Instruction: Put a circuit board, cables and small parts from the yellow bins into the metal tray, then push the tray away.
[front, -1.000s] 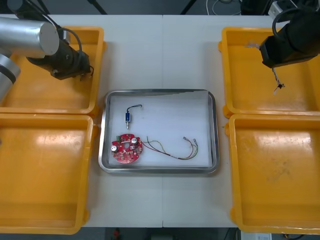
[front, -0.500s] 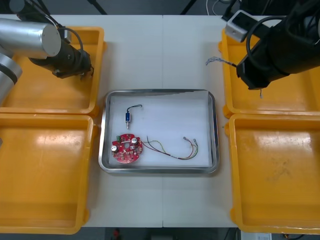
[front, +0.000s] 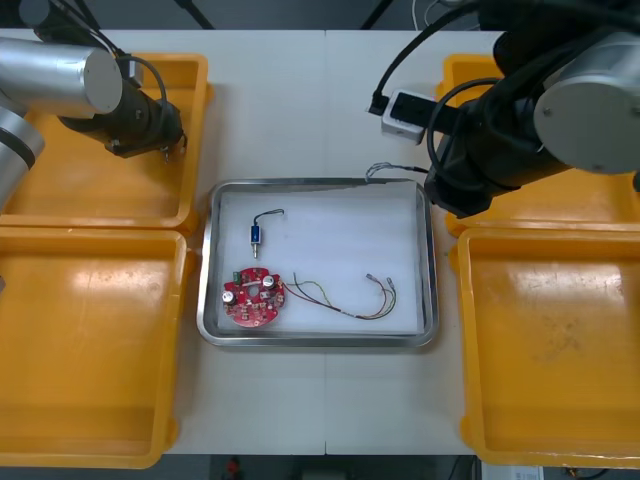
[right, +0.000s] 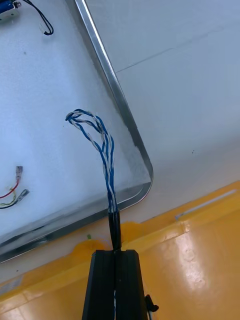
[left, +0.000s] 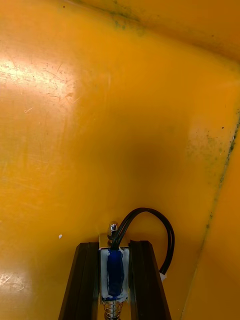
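My left gripper is down in the far left yellow bin, shut on a small blue metal part with a black cable looping off it. My right gripper hangs by the far right corner of the metal tray, shut on a twisted blue and white cable whose free end reaches over the tray rim. On the tray's white inside lie a round red circuit board, a blue part with a black cable and a red and yellow cable.
Near left bin and near right bin flank the tray. The far right bin lies partly under my right arm. Bare table runs beyond the tray's far rim.
My right arm has swung left from the far right bin to the tray's far right corner, carrying the twisted cable. My left gripper has closed on the small blue part.
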